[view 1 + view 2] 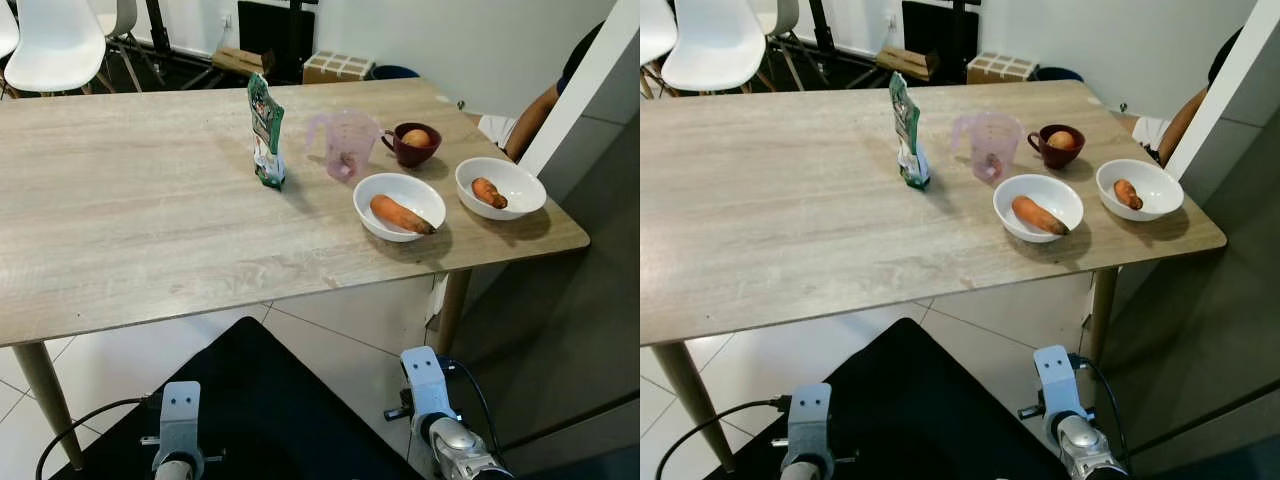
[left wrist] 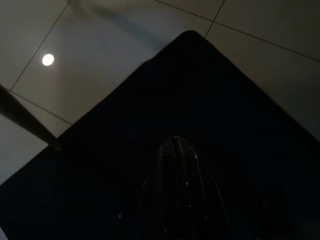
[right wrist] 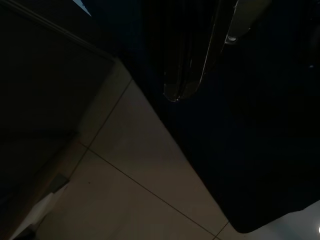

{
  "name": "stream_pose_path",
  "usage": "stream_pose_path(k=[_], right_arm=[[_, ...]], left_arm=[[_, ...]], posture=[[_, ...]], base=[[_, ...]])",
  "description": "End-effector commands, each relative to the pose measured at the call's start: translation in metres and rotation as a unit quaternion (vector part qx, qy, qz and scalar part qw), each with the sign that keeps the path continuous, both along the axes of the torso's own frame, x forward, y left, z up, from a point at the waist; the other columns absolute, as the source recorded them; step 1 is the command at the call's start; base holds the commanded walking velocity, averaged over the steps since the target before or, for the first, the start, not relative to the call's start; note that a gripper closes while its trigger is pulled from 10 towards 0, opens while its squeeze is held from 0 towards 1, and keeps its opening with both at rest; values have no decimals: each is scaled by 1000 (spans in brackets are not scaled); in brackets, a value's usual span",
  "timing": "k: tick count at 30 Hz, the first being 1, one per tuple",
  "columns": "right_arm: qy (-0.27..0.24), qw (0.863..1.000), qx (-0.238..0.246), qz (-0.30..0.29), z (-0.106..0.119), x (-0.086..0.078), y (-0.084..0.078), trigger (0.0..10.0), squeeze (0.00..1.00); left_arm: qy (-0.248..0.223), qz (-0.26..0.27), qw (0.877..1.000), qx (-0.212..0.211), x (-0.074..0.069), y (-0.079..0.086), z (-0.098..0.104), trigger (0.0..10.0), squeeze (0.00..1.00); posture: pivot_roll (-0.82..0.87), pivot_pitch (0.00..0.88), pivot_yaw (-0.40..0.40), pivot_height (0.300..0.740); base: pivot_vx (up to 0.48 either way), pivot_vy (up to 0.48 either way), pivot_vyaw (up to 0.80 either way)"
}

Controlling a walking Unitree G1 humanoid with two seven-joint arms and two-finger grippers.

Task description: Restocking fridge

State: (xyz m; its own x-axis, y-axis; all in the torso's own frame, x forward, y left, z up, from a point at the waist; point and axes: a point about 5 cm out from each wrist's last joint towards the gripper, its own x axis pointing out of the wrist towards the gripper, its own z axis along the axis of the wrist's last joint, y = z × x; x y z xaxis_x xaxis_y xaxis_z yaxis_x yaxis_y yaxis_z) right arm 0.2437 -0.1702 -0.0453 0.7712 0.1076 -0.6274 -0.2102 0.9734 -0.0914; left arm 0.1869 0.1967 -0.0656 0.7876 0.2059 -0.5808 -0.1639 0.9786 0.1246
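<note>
On the wooden table [image 1: 150, 210], a green pouch [image 1: 266, 131] stands upright near the middle. To its right is a clear pink measuring cup [image 1: 343, 144], then a dark red mug [image 1: 413, 145] holding a round tan item. Two white bowls near the right end each hold an orange carrot-like vegetable: the nearer bowl [image 1: 372, 213] and the one further right [image 1: 522, 188]. Both arms hang idle below the table's front edge, the left arm [image 1: 180, 425] and the right arm [image 1: 432, 395]. My left gripper [image 2: 175, 144] and right gripper [image 3: 175, 96] point at the floor, fingers together, holding nothing.
A black mat [image 1: 270, 400] lies on the tiled floor under the grippers. A person's arm [image 1: 535, 115] shows past the table's right end, behind a white-edged grey panel [image 1: 590, 190]. White chairs [image 1: 55, 45] and cardboard boxes [image 1: 338, 66] stand beyond the table.
</note>
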Motion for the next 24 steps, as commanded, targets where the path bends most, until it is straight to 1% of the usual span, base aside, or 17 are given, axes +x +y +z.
stream_pose_path(k=[1,3,5,8,13,24], right_arm=[[8,1000,2,1,-4,-6,2,10000,0],[7,1000,2,1,-4,-6,2,10000,0],[7,1000,2,1,-4,-6,2,10000,0],[7,1000,2,3,-4,-6,3,10000,0],[7,1000,2,4,-4,-6,3,10000,0],[7,1000,0,7,-4,-6,4,10000,0]], left_arm=[[17,0,1000,3,-10,1,-5,10000,0],[16,-2,1000,5,-11,1,-6,10000,0],[29,-4,1000,11,-14,2,-8,10000,0],[37,12,999,9,-17,5,-10,10000,0],[37,12,999,9,-17,5,-10,10000,0],[34,8,999,5,-17,6,-9,10000,0]], posture=[[-54,99,-77,740],[-54,98,-76,740],[-54,96,-76,740],[-53,94,-77,740],[-53,94,-77,740],[-50,82,-75,740]], base=[[0,0,0],[0,0,0],[0,0,0],[0,0,0],[0,0,0],[325,0,0]])
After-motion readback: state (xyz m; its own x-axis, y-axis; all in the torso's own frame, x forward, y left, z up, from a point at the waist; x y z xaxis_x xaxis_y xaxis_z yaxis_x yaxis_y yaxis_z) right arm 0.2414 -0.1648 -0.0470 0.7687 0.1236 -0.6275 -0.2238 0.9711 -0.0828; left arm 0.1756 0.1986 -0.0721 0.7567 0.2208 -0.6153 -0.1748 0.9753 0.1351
